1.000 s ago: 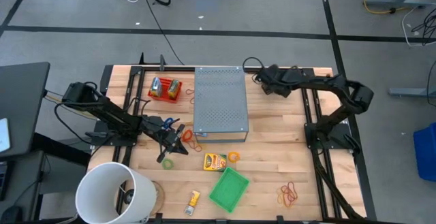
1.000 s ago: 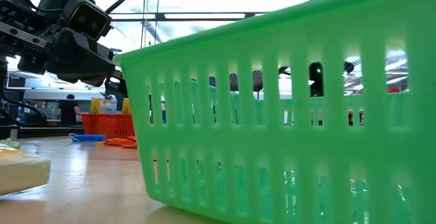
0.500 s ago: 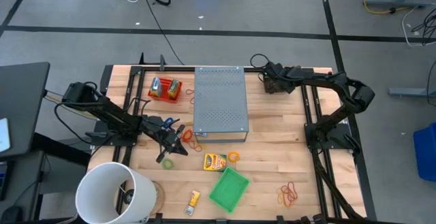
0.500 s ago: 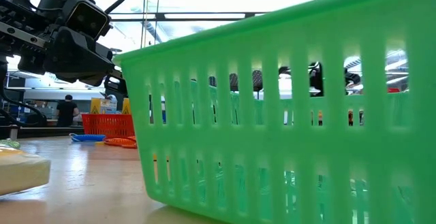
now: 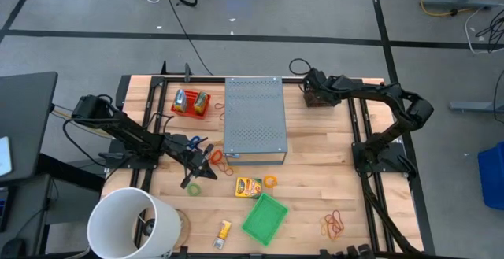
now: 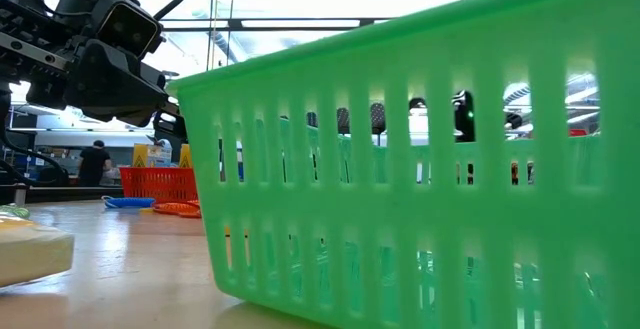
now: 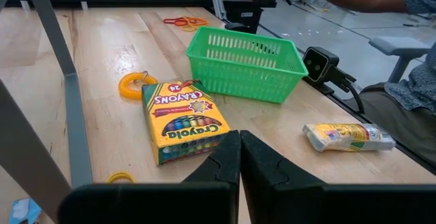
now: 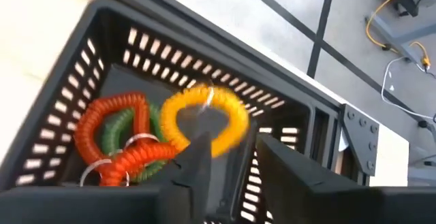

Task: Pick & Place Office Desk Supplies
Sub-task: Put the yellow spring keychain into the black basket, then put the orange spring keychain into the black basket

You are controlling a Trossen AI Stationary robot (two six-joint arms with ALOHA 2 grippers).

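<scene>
High view: the bench [image 5: 315, 172] carries a grey perforated box [image 5: 253, 120] at its middle, a red basket [image 5: 191, 104] to its left with small items inside, and a white bucket [image 5: 130, 223] at the near left corner. In front of the box lie one yellow crayon box [image 5: 248, 186], one orange coil loop [image 5: 270, 182], one green basket [image 5: 264, 218], one small yellow packet [image 5: 224, 229], and a cluster of red and orange bands [image 5: 335, 225] near the right edge. More bands [image 5: 224, 161] lie by the left hand [image 5: 198, 163], which hangs low over the bench with its fingers together, holding nothing. The right hand [image 5: 313, 95] is at the far right corner over a dark basket [image 5: 319, 100].

Low view: the green basket [image 6: 420, 169] fills most of the picture; the left arm shows at upper left, the red basket [image 6: 160, 183] far behind.

Left wrist view: the left hand [image 7: 240, 157] has its fingers pressed together, empty. Beyond it lie the crayon box [image 7: 182, 119], printed with a row of crayons, the orange coil loop [image 7: 136, 85], the green basket [image 7: 245, 62] and the yellow packet [image 7: 349, 137].

Right wrist view: the right hand [image 8: 228, 152] has its fingers apart above the dark basket [image 8: 82, 81]. A yellow coil loop [image 8: 204, 118] is between and just past the fingertips; whether it is touched I cannot tell. Inside lie two orange-red coils [image 8: 109, 139] and one green coil [image 8: 126, 132].
</scene>
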